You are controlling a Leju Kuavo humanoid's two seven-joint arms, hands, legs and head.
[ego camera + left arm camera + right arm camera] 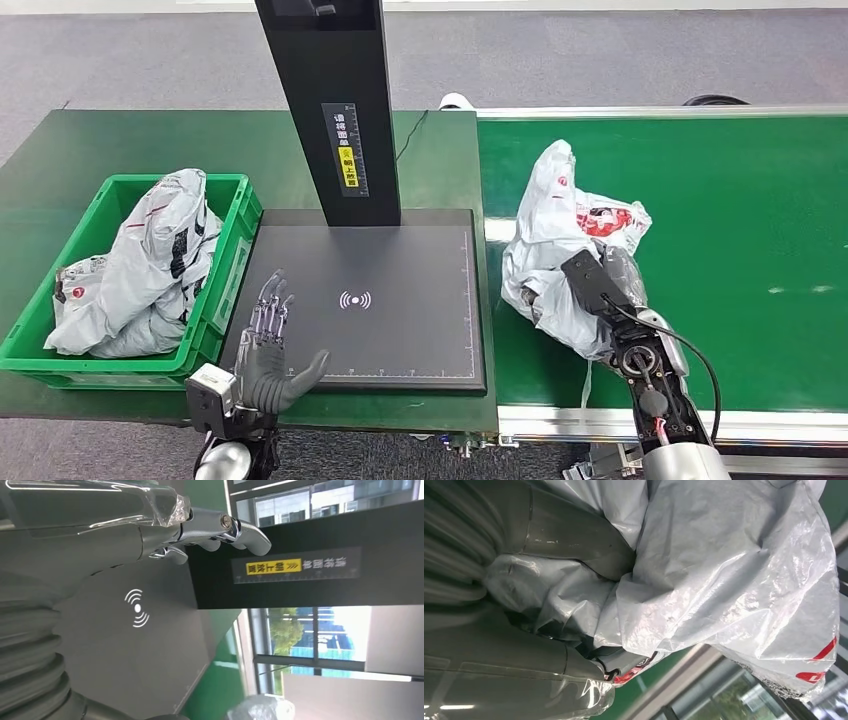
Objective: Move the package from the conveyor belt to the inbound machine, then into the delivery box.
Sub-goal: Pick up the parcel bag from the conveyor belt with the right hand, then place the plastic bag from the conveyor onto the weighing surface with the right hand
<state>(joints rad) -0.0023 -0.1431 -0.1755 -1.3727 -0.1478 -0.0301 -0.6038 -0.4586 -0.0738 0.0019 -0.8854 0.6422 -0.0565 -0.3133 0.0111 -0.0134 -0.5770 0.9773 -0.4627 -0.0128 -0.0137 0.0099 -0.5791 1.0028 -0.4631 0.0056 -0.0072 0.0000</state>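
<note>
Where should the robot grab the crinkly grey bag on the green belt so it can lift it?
Probably by the bunched, crumpled lower part of the package, coming from the robot's own side of the conveyor belt. The bag is soft and lumpy, so loose folds gather easily into fingers. The right hand already grips it there, plastic bunched against its thumb.

Package [560, 250] in right robot hand [610, 290]

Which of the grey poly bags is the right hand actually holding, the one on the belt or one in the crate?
The package on the conveyor belt: the right hand grips it. The other bags lie untouched in the green crate.
</note>
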